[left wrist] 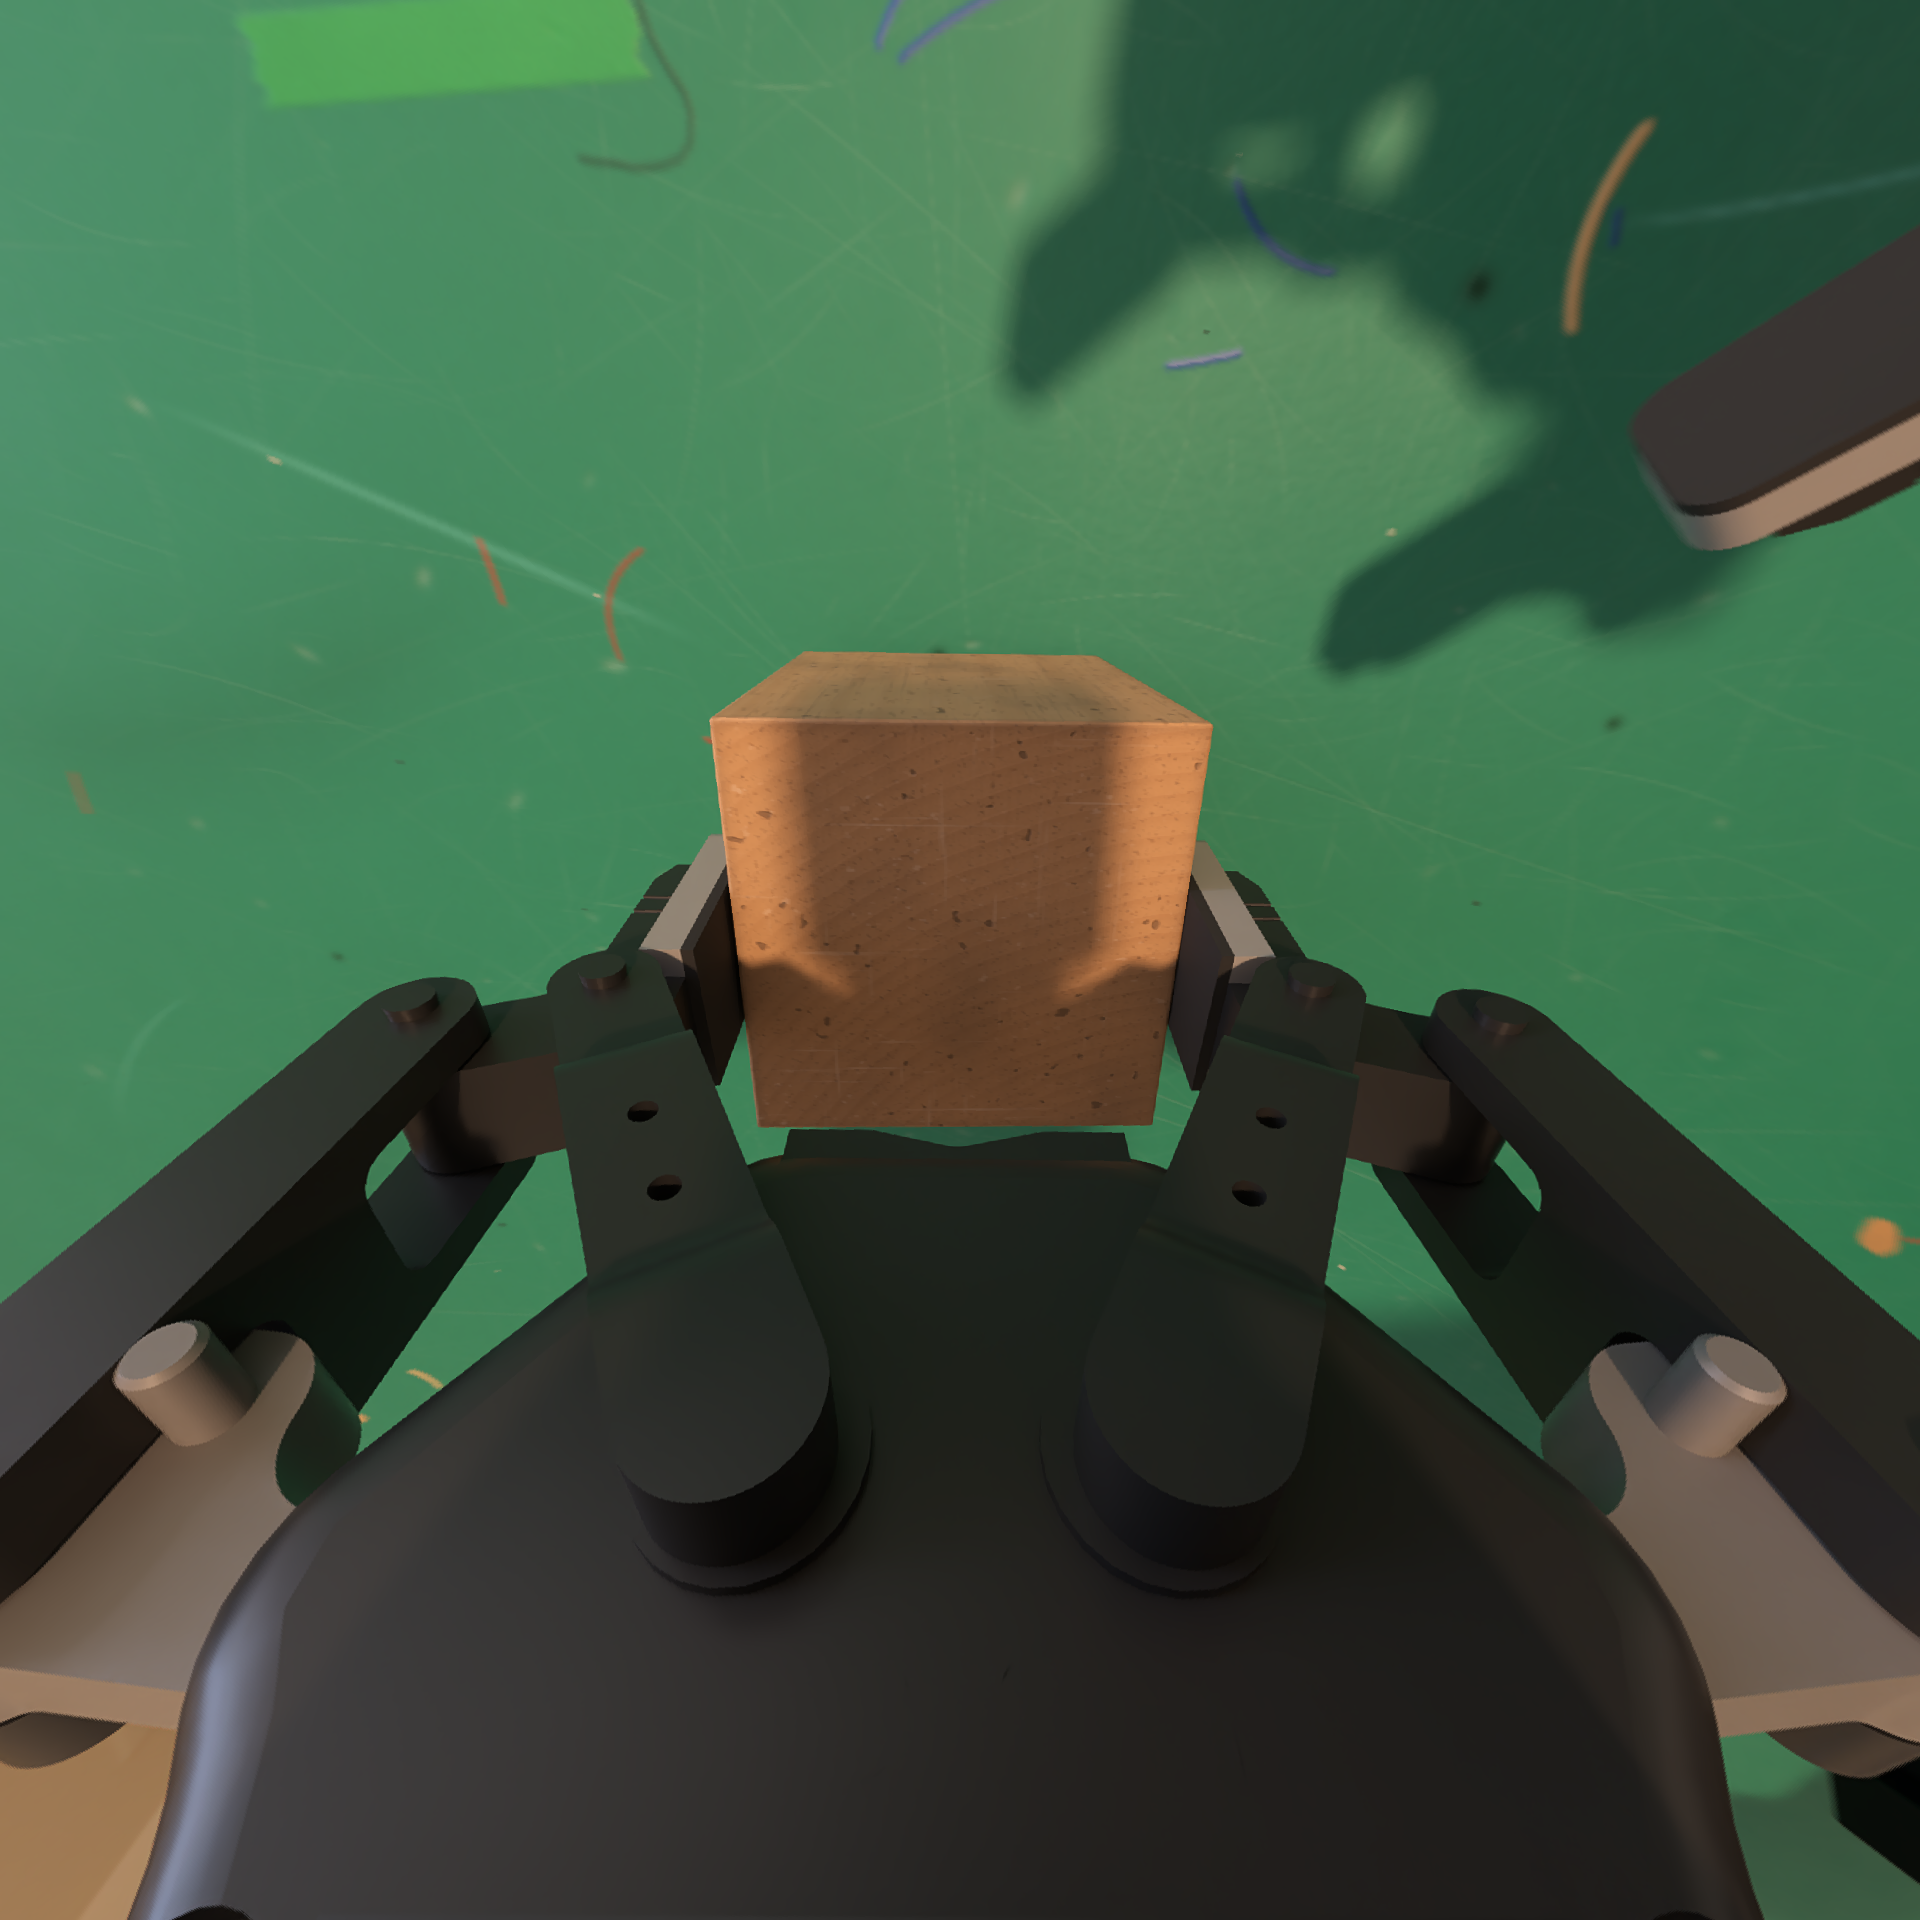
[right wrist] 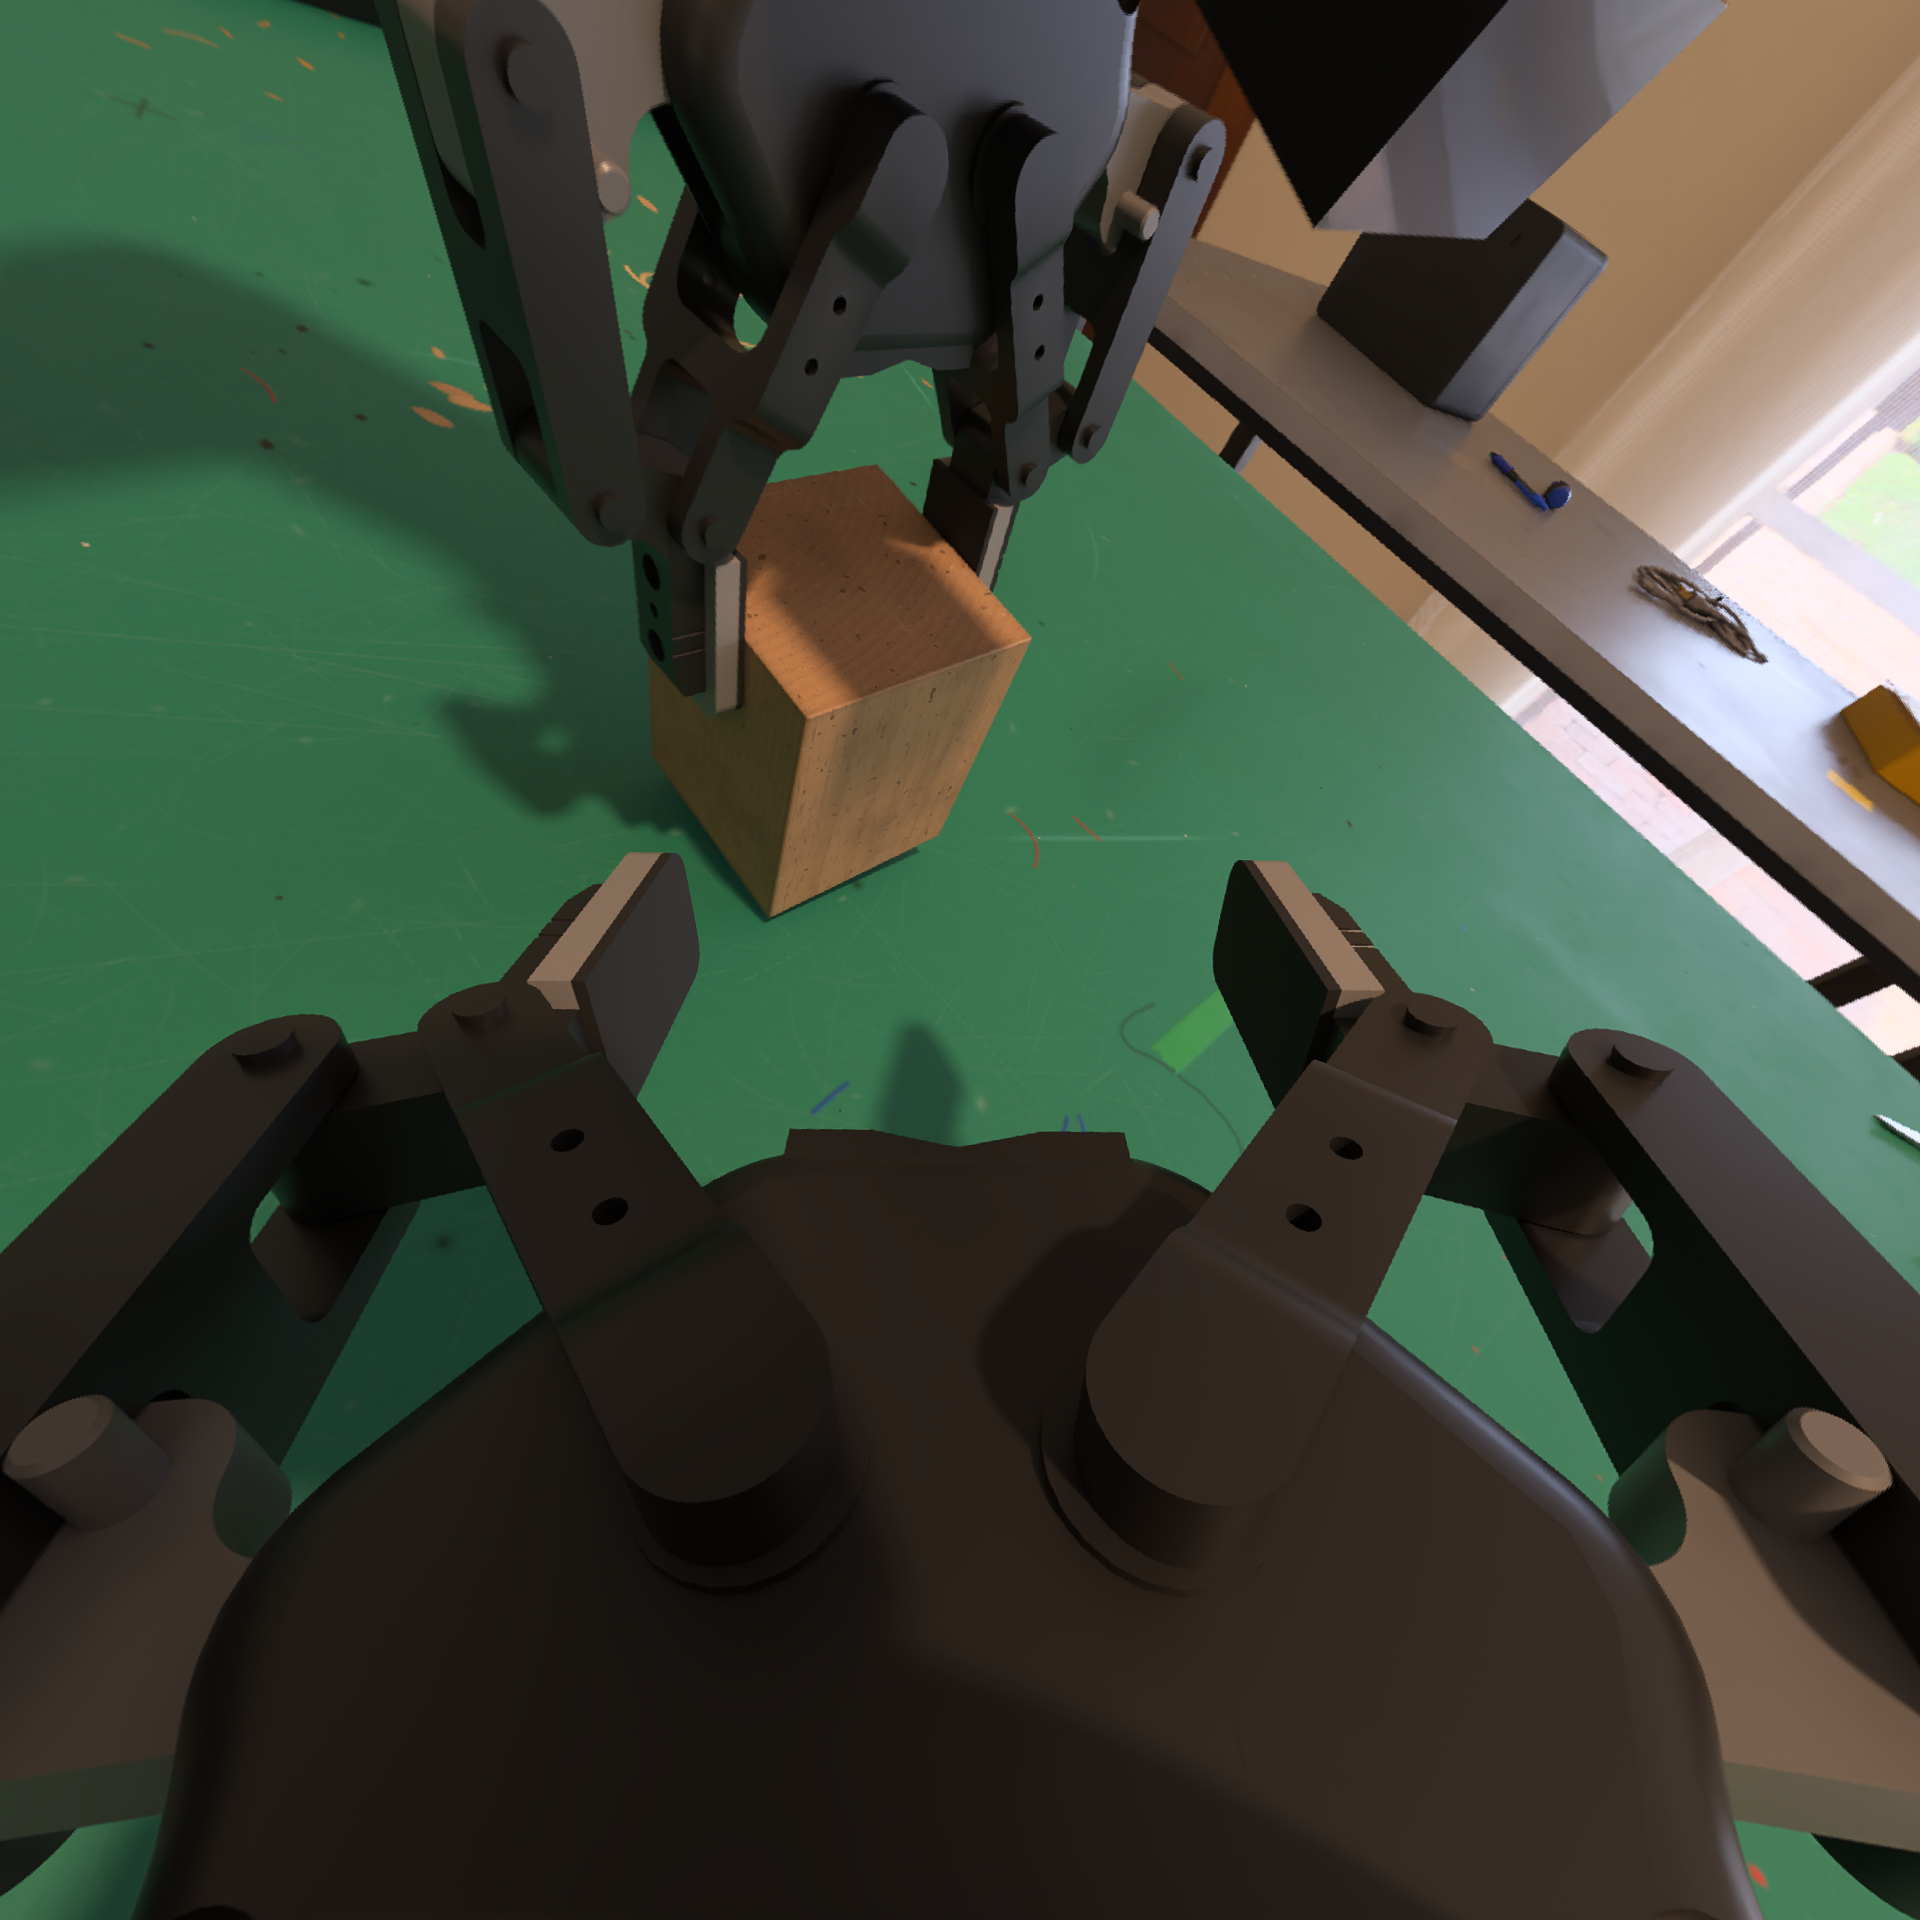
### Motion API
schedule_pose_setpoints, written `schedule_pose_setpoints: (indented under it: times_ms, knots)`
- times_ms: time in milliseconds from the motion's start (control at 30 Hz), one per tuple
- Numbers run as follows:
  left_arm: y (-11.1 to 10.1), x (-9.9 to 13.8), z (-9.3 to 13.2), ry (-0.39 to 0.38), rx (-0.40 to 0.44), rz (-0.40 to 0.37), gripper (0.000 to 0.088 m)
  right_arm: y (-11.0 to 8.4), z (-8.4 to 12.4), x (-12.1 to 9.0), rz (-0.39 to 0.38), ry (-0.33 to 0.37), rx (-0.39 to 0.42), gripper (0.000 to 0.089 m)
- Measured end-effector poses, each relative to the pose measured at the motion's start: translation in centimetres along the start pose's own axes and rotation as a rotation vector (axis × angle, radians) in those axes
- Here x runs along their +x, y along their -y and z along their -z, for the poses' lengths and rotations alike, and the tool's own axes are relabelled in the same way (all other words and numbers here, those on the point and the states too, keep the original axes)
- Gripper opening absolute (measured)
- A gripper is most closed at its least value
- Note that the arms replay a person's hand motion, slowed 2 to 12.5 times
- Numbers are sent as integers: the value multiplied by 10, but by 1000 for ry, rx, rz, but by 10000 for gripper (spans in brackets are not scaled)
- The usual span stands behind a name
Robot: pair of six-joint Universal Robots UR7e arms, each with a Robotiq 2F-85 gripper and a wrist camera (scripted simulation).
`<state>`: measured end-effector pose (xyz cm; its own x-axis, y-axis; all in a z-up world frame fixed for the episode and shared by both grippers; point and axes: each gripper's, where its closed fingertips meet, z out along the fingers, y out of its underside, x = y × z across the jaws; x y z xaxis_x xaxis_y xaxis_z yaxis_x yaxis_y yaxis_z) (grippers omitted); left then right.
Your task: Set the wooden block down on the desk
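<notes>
Two pads of my left gripper [left wrist: 961,966] press the opposite sides of the block [left wrist: 956,914], one on each side, so in my left wrist view that gripper is clamped on it. I look down along the fingers at the block's top face, which is partly shaded, and past it at the green desk [left wrist: 416,727], scratched and flecked with short orange and blue marks. One strip of lighter green tape [left wrist: 447,52] lies at the upper left of the desk. At the right edge a dark fingertip of the right gripper [left wrist: 1787,426] pokes in, apart from the block, and gripper shadows fall on the desk beside it. In my right wrist view the right gripper [right wrist: 956,956] sits low in the picture with its fingers spread wide and nothing between them. Just beyond its fingers stands the block [right wrist: 862,727], upright, its bottom edge looking to be down on the desk [right wrist: 260,831], though I cannot be sure of full contact. The left gripper [right wrist: 862,613] comes down from above and grips the block's upper part on two opposite sides. Past the desk's far edge, at the right, I see a grey table [right wrist: 1455,499] carrying a dark box [right wrist: 1475,312], a blue item [right wrist: 1538,488], a brown tangle [right wrist: 1704,613] and a yellow thing [right wrist: 1886,743].
</notes>
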<state>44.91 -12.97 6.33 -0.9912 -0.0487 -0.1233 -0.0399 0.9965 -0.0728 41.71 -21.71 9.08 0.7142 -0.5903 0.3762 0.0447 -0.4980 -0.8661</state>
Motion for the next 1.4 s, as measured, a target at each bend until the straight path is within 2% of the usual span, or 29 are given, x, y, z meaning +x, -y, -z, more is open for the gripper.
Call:
schedule_pose_setpoints:
  times_ms: [167,333,633,967,1067,1267,1400]
  knots:
    - [-2,11,1,-127,-22,48,645,-1,-8,-2,-48,45,33,854]
    - [-1,14,-1,-178,-23,76,645,-3,-16,-5,-85,75,49,854]
    - [1,15,-1,-164,13,15,645,-14,-31,-5,-51,61,15,854]
    - [2,18,-1,-145,51,-55,645,-14,-44,-8,-145,105,-20,854]
    - [2,18,-2,-134,53,-63,645,-16,-48,-12,-150,140,-41,854]
    - [1,19,-4,-118,61,-99,645,-30,-57,-26,-168,257,-132,854]
    - [1,18,-7,-104,60,-115,656,-31,-61,-30,-183,296,-137,854]
